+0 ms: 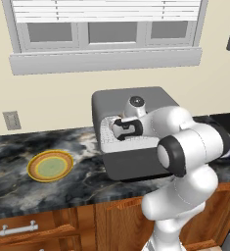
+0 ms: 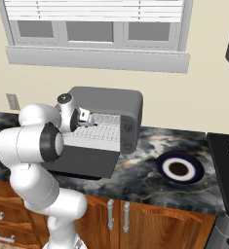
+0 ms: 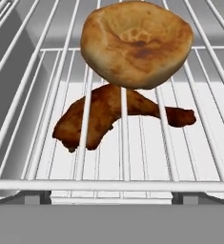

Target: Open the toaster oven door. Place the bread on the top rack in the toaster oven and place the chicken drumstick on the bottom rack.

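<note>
The toaster oven (image 1: 136, 130) stands on the bench (image 1: 18, 162) with the toaster oven door (image 1: 138, 164) folded down flat toward the robot. The end effector (image 2: 89, 118) is inside the oven mouth, released and grasping nothing. In the hand view the bread (image 3: 136, 44) rests on the top rack (image 3: 46, 95), straight ahead of the end effector and apart from it. Beneath it, seen through the wires, the chicken drumstick (image 3: 108, 116) lies on the bottom rack, its long axis running across the view. Both items look placed, so the coming move is probably a straight pull back over the door, away from the bread.
</note>
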